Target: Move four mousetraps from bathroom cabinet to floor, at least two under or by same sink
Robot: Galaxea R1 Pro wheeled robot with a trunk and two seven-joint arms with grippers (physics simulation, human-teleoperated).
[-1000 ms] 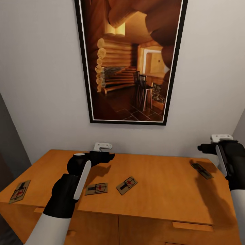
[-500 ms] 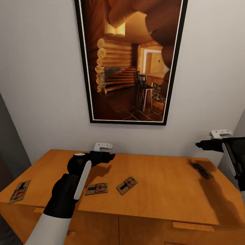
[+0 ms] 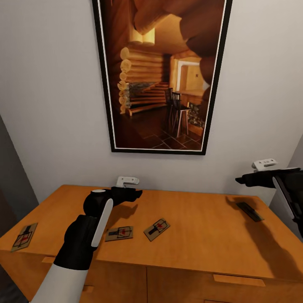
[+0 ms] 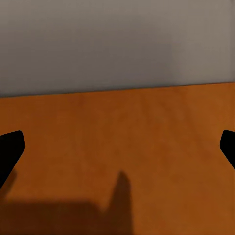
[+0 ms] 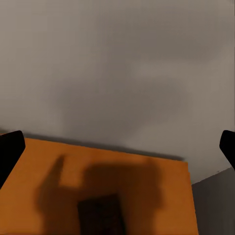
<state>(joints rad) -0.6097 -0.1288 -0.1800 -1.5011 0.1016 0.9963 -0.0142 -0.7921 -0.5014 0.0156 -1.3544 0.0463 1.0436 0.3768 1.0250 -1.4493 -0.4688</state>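
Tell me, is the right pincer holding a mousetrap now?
No: in the head view the right pincer hangs empty above the cabinet top, and the nearest mousetrap lies flat below it.
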